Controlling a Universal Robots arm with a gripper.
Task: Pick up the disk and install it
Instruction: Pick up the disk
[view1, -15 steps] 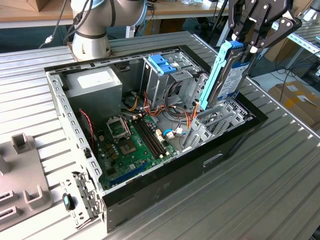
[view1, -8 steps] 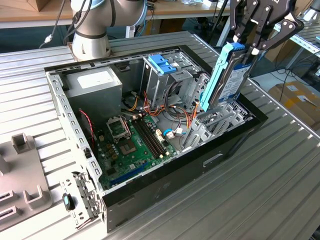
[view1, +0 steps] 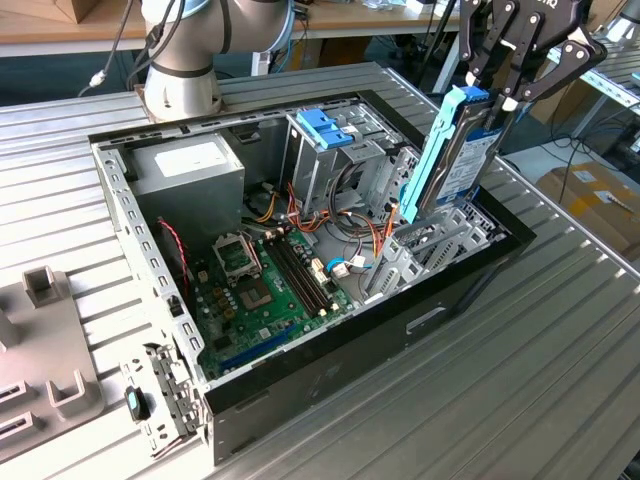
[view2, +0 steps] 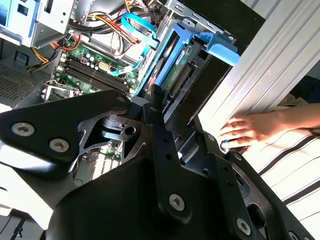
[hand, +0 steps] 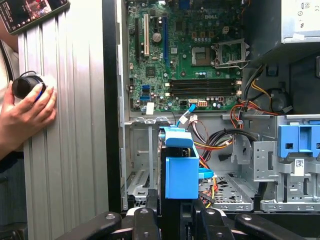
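The disk (view1: 452, 160) stands on edge, silver-grey inside a light-blue carrier rail, leaning a little. Its lower end is still above the metal bay at the exterior view's right end of the open computer case (view1: 470, 290). My gripper (view1: 497, 100) is shut on the disk's upper end, black fingers on both flat sides. In both wrist views the disk (view2: 175, 62) (hand: 179, 167) runs out from between the fingers (view2: 154, 107) toward the case's inside.
A darker blue bracket (view1: 325, 125) tops the drive cage beside the bay. The motherboard (view1: 260, 290), loose cables and a power supply (view1: 190, 165) fill the case. A person's hand (hand: 27, 112) rests on the ribbed table by the case. Grey fixtures (view1: 50, 350) sit at the exterior view's left.
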